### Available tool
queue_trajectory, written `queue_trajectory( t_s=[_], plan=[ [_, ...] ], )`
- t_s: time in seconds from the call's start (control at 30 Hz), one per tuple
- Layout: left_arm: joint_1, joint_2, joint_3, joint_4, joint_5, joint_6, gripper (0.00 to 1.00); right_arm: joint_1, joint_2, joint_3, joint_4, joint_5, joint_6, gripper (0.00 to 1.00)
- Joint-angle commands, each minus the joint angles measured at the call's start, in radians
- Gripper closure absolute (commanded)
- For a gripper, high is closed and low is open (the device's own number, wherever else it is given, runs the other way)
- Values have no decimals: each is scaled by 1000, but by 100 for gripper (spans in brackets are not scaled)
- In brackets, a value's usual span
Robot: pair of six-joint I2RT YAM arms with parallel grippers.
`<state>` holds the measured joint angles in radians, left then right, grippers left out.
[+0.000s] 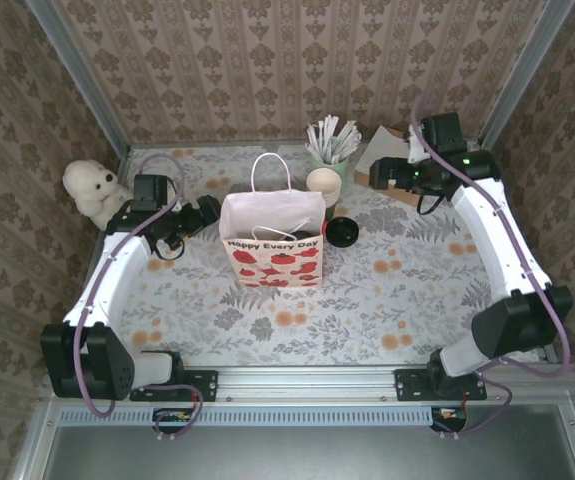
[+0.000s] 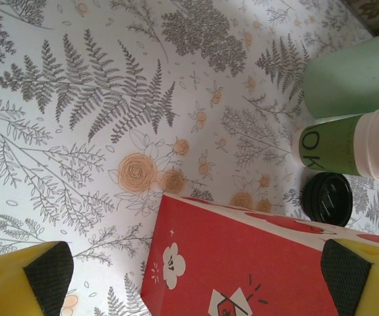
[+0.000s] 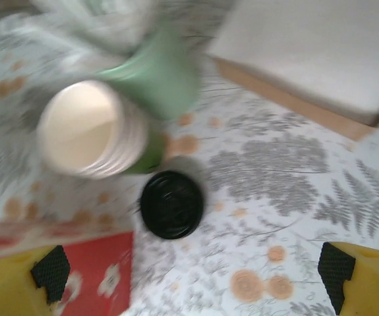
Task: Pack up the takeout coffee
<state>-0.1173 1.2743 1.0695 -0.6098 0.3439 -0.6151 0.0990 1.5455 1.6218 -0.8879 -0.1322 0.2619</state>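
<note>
— Where is the coffee (image 1: 342, 233)?

— It is inside the bag. On the flowered table (image 1: 407, 290), just right of the bag (image 1: 272, 245) and just in front of the stack of cream cups (image 1: 324, 185), I see a loose round black lid, ridged and glossy plastic.

— And your arms?

— My right arm reaches up the right side and bends inward. My right gripper (image 3: 194, 275) hangs over the table with the lid ahead of it, a little left of centre, touching nothing. Its jaws stand wide apart, with the black pads (image 3: 51, 273) on yellow fingers at the frame's edges. My left gripper (image 2: 197, 275) is beside the bag's left wall, also spread wide and empty.

— Anything else nearby?

— The bag is red-and-white paper with looped handles. A pale green cup (image 1: 329, 150) of white sticks stands behind the stack.
</note>
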Motion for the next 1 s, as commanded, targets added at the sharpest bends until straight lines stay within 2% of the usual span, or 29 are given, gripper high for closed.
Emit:
queue_trajectory(
  t_s=[0.0,0.17,0.27,0.43,0.53,0.67,0.83,0.97],
  plan=[
    [-4,-26,22,35,15,25,0,-27,97,7,118,16,150,0],
    [-4,-28,10,62,9,5,0,-21,342,167,166,39,241,1],
    [-4,-23,15,58,14,2,0,-21,516,324,172,77,307,3],
    [-3,-20,16,47,-2,6,0,-19,842,703,115,68,410,13],
    [-2,-14,19,40,-12,9,0,-9,988,892,81,94,429,20],
    [-2,-8,22,28,-24,17,0,-6,1051,931,116,139,441,27],
    [-2,7,26,21,-31,21,0,16,1051,919,83,129,354,32],
    [-2,17,21,28,-20,12,0,31,938,736,119,140,270,29]
  ],
)
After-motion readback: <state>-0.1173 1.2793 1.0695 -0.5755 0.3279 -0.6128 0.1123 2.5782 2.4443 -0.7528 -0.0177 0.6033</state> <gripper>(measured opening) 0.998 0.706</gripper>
